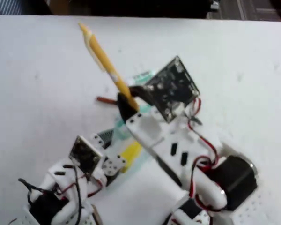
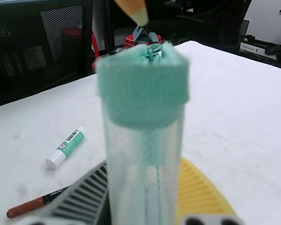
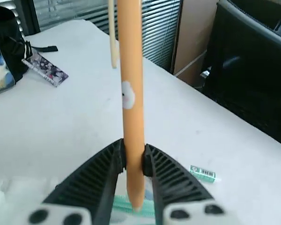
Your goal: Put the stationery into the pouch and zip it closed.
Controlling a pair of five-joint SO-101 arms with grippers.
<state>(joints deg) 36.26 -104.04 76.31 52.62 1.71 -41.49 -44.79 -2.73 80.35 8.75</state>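
Note:
My right gripper is shut on a long orange pen, which it holds steeply tilted with the tip down. The tip hangs right at the teal mouth of the clear pouch. The pouch stands upright, pinched between the grey finger and the yellow finger of my left gripper. On the table beyond the pouch lie a white and green tube and a brown pen.
The white table has open room all around the arms. Its far edge runs along the top of the high view. In the right wrist view a booklet and a dark bag sit far off on the table.

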